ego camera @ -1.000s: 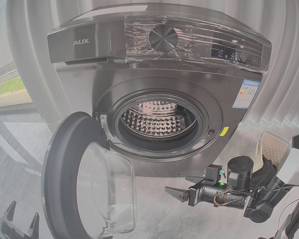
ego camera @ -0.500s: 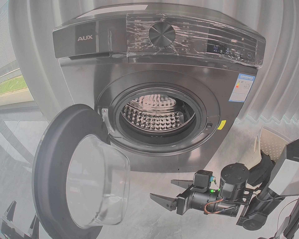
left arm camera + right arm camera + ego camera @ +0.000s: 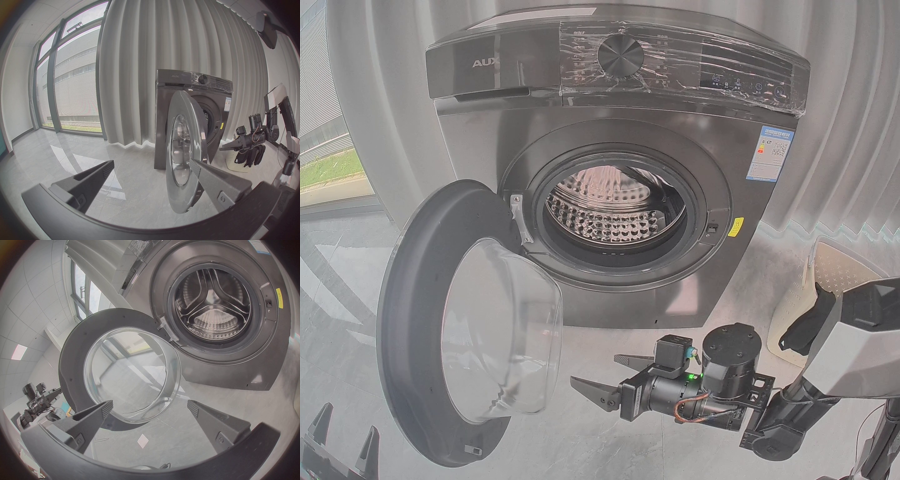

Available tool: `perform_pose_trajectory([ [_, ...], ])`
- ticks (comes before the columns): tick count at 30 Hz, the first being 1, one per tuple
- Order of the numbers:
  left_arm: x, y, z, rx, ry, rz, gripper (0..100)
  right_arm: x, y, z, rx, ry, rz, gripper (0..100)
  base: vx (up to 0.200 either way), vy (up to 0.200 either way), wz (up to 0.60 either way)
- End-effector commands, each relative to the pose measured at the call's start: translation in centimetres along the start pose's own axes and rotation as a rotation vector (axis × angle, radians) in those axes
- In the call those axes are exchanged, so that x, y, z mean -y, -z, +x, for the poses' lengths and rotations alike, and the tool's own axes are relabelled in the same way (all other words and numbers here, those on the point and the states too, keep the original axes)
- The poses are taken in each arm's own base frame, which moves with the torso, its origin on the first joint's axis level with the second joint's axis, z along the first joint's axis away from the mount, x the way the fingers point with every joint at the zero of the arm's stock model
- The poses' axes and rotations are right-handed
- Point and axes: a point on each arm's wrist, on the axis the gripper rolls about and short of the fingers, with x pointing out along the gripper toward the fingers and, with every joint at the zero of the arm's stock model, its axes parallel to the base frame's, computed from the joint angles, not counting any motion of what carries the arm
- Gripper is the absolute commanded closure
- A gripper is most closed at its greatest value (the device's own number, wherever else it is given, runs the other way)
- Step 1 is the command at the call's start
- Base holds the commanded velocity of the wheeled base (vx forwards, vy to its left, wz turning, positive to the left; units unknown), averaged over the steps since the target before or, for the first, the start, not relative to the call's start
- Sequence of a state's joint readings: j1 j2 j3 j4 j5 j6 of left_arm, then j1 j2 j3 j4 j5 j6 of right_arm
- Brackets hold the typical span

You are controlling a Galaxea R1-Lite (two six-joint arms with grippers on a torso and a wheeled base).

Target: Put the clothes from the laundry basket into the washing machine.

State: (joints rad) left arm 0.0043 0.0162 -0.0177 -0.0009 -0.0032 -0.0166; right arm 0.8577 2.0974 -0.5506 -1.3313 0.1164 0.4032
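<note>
The grey washing machine (image 3: 612, 125) stands with its round door (image 3: 425, 325) swung open to the left, and its steel drum (image 3: 606, 206) holds no clothes. On the floor at the right, a cream laundry basket (image 3: 837, 275) has dark clothes (image 3: 806, 322) hanging over its rim. My right gripper (image 3: 594, 370) hovers low in front of the machine, left of the basket, open and holding nothing. In its wrist view, the right gripper (image 3: 148, 404) faces the door glass (image 3: 131, 374) and drum (image 3: 215, 305). My left gripper (image 3: 350, 420) is low at the left, open, and faces the door's edge (image 3: 184, 150).
A pleated grey curtain (image 3: 850, 125) hangs behind the machine. Tall windows (image 3: 72, 78) lie to the left. The polished tile floor (image 3: 600, 437) is bare between the open door and the basket. The door reaches well out over the floor on the left.
The head view has drawn back, so the machine looks smaller and higher. My right gripper has shifted left in front of the machine, still open and holding nothing.
</note>
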Motion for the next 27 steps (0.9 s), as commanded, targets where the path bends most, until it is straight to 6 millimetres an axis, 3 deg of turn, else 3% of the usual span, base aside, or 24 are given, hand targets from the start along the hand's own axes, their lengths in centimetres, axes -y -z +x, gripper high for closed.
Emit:
perform_pose_trajectory([
  [1,0.0,0.5,0.0,-0.004,-0.001,0.001,0,0.7,0.6,1.2,-0.013,0.014,0.004,0,0.000,0.000,0.00],
  [13,0.0,0.5,0.0,-0.005,-0.002,0.007,0,0.1,0.7,4.6,-0.041,0.000,0.011,0,0.000,0.000,0.00],
  [21,0.0,0.5,0.0,-0.005,-0.002,0.010,0,-0.7,-0.8,6.7,-0.063,0.000,0.013,0,0.000,0.000,0.00],
  [27,0.0,0.5,0.0,-0.007,-0.002,0.010,0,-1.2,0.1,8.7,-0.086,-0.013,0.008,0,0.000,0.000,0.00],
])
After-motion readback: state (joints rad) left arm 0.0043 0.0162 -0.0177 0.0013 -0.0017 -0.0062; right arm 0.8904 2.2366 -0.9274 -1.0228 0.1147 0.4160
